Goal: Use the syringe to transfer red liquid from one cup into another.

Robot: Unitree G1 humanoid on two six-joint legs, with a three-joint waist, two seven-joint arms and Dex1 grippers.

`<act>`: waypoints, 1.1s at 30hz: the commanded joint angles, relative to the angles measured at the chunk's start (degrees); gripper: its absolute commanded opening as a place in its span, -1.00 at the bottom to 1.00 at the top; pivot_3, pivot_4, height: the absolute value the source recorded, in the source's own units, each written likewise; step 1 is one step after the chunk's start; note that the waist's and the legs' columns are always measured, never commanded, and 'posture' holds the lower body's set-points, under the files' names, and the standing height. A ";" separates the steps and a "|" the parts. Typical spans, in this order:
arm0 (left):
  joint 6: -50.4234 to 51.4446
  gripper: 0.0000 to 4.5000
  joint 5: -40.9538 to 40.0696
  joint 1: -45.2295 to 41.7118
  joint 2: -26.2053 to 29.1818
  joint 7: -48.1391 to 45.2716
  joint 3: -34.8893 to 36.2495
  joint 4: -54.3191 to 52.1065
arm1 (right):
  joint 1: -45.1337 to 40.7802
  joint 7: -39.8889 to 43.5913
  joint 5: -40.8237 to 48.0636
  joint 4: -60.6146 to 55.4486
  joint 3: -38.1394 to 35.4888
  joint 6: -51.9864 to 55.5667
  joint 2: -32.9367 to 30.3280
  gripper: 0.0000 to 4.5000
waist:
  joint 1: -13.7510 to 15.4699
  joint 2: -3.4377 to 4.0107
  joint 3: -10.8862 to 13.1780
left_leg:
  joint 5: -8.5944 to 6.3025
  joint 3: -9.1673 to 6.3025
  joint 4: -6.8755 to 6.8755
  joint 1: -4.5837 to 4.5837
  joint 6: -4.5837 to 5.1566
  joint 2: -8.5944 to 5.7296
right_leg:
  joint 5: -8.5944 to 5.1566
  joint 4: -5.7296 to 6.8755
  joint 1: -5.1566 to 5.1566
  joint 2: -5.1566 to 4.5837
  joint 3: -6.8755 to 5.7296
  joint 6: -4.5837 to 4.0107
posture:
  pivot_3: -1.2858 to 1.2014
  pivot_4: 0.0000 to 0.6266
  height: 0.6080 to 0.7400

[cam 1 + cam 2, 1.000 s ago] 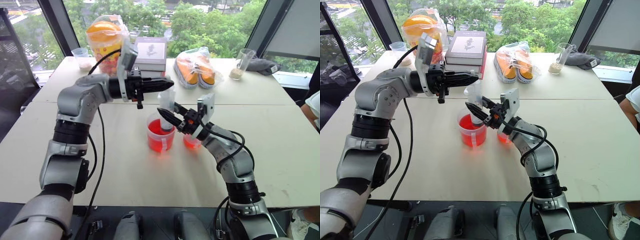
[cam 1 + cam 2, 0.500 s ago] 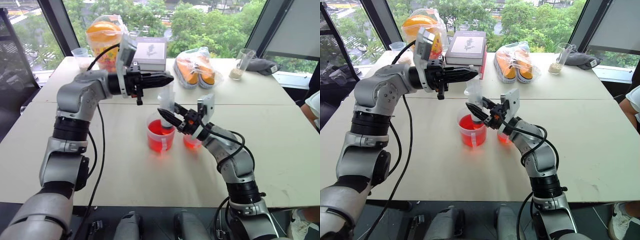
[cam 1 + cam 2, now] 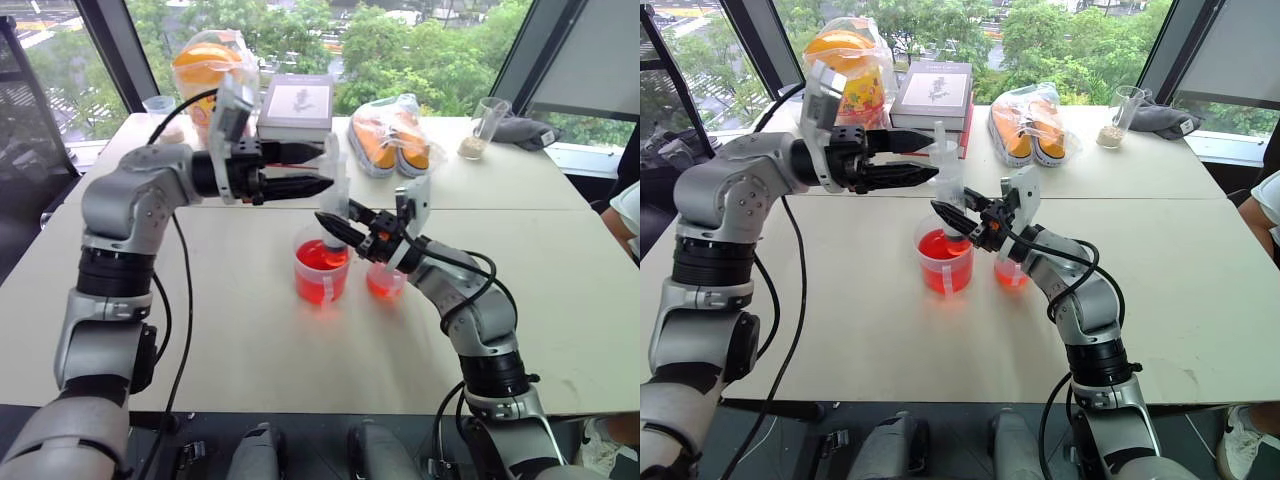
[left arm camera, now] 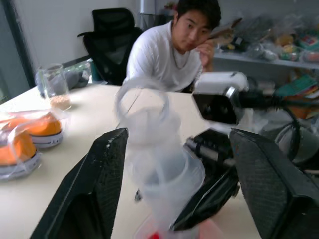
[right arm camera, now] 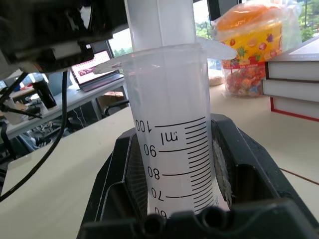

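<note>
Right gripper (image 3: 952, 217) is clamped on the barrel of the syringe (image 3: 947, 190), held upright with its tip down inside the larger cup (image 3: 943, 259), directly under the jaws. Graduations on the barrel are seen between the black fingers (image 5: 124, 174) in the right wrist view. Red liquid (image 3: 943, 246) sits in that cup; the smaller cup (image 3: 1010, 273) stands just behind the right wrist, touching nothing.

Left gripper (image 3: 925, 158) was shut over the plunger top a moment ago; now its 2 fingers are spread apart, level, just beside the syringe top, 1 finger above and 1 below the flange height. In the left wrist view the plunger ring (image 4: 142, 102) is seen between the 2 fingers (image 4: 97, 184), not pinched. The left arm has also shifted away toward its own side.

Judged meaning: plunger grip was let go, so no draw is under way; likely a re-grip on the plunger is being set up. Barrel liquid level cannot be told. Transfer to the smaller cup is not yet done.

Farther out on the table (image 3: 1200, 270): stacked books (image 3: 932, 95), a snack jar (image 3: 845, 70), bagged shoes (image 3: 1032, 128), a glass with grains (image 3: 1122, 112)
</note>
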 commanded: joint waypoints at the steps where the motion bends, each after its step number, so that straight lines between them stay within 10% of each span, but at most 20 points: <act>1: 1.54 0.50 -1.14 1.74 2.26 0.36 2.24 -2.88 | -3.28 -0.48 2.40 -4.28 -2.19 -0.77 -0.33 -0.34 | -0.02 0.00 0.00 | 0.00 0.00 0.00 0.00 0.00 0.00 | 0.00 0.00 0.00 0.00 0.00 0.00 | 0.03 -0.52 1.00; 15: 1.22 0.50 -1.85 2.74 1.50 2.22 3.06 -2.92 | -10.76 -7.43 10.91 -10.36 -14.76 7.09 -9.32 -0.34 | 0.59 -0.01 -0.01 | 0.00 0.00 0.01 -0.03 0.00 -0.02 | 0.00 -0.04 0.03 -0.07 -0.03 0.00 | 0.03 -0.52 1.00; 33: -9.62 0.50 3.65 -13.36 -11.66 -1.85 -1.75 13.94 | 8.83 -8.85 5.96 -10.76 -12.85 -0.79 -9.13 -0.34 | 0.31 -0.01 0.00 | 0.00 0.01 0.02 -0.04 0.02 -0.04 | -0.01 -0.13 0.04 0.02 0.02 0.01 | 0.03 -0.52 1.00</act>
